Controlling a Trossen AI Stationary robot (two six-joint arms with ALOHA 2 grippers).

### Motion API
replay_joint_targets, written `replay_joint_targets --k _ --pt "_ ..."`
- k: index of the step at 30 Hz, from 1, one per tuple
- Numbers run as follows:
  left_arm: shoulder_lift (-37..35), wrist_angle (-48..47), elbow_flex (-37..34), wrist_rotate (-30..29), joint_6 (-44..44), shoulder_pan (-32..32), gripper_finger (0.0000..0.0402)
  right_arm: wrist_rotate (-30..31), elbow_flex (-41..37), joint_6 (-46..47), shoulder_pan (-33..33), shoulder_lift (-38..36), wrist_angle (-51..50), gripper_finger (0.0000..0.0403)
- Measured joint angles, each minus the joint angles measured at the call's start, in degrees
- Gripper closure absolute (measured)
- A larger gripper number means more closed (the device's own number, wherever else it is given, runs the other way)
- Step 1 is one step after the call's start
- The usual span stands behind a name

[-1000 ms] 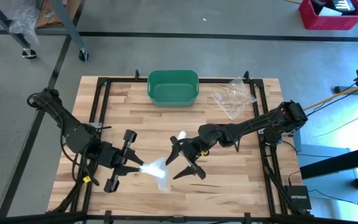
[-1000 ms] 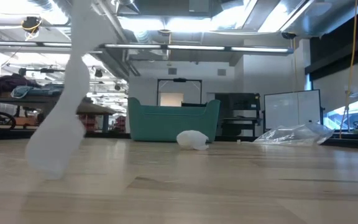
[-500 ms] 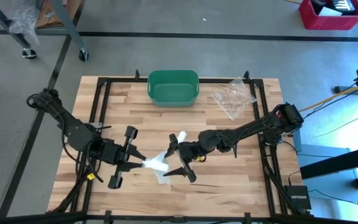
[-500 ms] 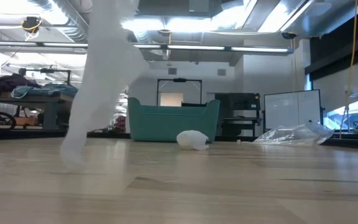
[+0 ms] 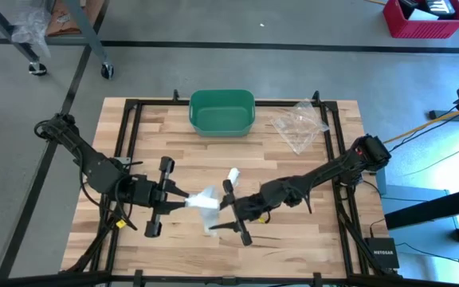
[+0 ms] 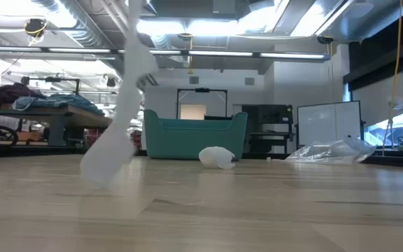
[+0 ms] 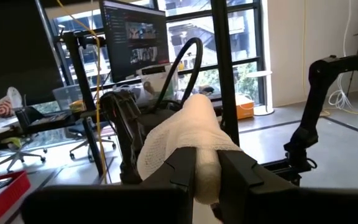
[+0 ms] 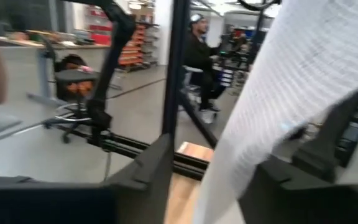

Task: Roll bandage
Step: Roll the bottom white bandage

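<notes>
A white gauze bandage (image 5: 204, 201) is held above the table near its middle, with my left gripper (image 5: 183, 202) shut on its bunched part (image 7: 185, 134). A loose strip (image 6: 121, 119) hangs down from there; whether its lower end touches the wood I cannot tell. My right gripper (image 5: 218, 217) stands level on the bandage's right side, open. In the right wrist view the strip (image 8: 272, 106) runs between that gripper's (image 8: 222, 180) two fingers; I cannot tell whether they touch it. My left gripper pinches the bunched part of the bandage (image 7: 205, 163) between its two fingers, several layers together. The fingers come level from the table's left side. The wad stands out past the fingertips, clear of the table, and the loose strip hangs below it.
A small white roll (image 5: 233, 174) lies on the wood behind the grippers. A green bin (image 5: 222, 112) stands at the far edge and a clear plastic bag (image 5: 298, 123) at the far right. Black frame rails (image 5: 126, 143) run along the table's sides.
My right gripper has stayed nearly in place beside the bandage, rolling its wrist. My left gripper has turned a little toward it while moving slightly toward the table's far edge. The hanging strip has swung sideways below the left gripper.
</notes>
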Motion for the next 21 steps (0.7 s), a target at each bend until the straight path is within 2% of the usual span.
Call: replay_joint_targets --k 9,15,21 --pt "0.00 -0.44 0.00 -0.02 -0.44 -0.03 0.0368 10.16 0.00 -2.98 -0.03 0.00 -1.56 0.0389" --pt "-0.10 -0.20 -0.01 0.10 -1.55 -1.60 0.0368 14.46 -0.02 -5.94 2.15 -1.52 -6.22 0.0389" --pt "-0.46 0.67 -0.02 0.11 -0.18 -2.36 0.0368 12.40 -0.02 -5.52 3.53 -3.35 -10.82 0.0394"
